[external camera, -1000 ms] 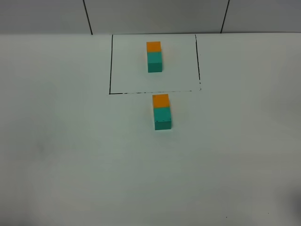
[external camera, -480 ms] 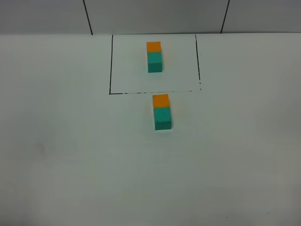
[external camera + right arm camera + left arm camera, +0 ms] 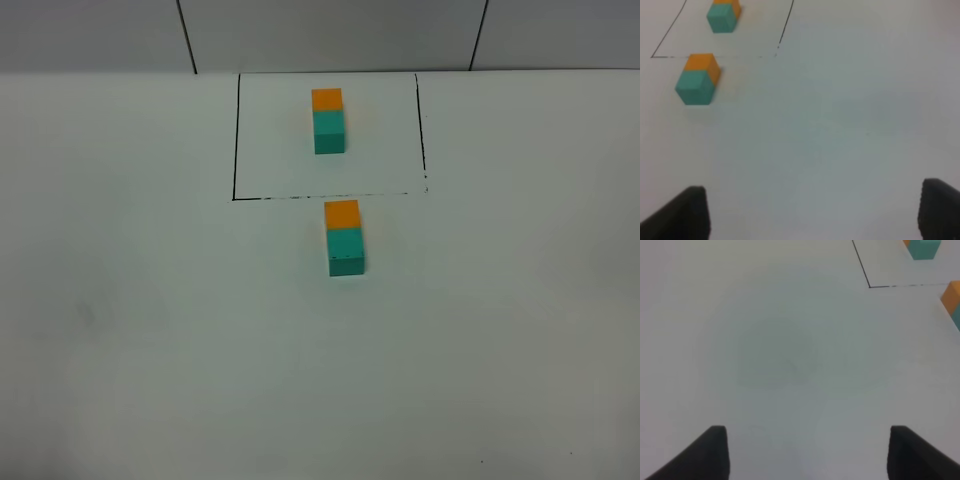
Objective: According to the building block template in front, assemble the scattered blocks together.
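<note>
Below black frame (image 3: 325,195), joined scattered blocks (image 3: 344,238), bare white table (image 3: 150,330) around

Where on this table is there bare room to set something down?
Bare table spreads left, right and in front of the assembled orange-teal pair. Inside the black frame, strips either side of the template pair are free. The tightest spot is between the frame's near line and the assembled pair.

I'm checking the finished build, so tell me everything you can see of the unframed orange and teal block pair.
The unframed pair of small matte cubes lies flat on the white table, orange cube joined to teal cube. The orange end sits just outside the thin black drawn frame line. Neither gripper touches it.
</note>
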Controlling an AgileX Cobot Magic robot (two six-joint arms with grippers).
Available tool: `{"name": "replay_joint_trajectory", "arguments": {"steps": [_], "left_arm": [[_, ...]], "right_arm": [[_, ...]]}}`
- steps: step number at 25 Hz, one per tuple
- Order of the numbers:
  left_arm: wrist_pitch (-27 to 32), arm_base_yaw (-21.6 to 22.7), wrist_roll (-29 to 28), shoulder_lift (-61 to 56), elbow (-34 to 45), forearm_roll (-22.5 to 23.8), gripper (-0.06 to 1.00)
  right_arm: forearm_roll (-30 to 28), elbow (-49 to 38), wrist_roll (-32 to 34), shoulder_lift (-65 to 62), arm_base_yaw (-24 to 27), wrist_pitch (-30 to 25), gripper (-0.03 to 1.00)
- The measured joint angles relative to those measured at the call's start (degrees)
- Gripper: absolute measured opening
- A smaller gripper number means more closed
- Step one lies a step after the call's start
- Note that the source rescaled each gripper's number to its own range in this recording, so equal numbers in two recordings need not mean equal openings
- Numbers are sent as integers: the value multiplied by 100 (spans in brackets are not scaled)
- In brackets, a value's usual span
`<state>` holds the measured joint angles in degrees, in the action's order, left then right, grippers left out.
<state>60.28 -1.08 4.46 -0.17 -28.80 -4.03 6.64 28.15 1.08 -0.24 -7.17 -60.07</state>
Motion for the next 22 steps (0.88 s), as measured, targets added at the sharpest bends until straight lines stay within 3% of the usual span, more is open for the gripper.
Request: {"name": "replay_joint_trajectory", "arguments": {"steps": [22], "left_arm": [[0,0,0,0,0,0,41]], "right_arm": [[0,0,60,-4,0,0,69]]}}
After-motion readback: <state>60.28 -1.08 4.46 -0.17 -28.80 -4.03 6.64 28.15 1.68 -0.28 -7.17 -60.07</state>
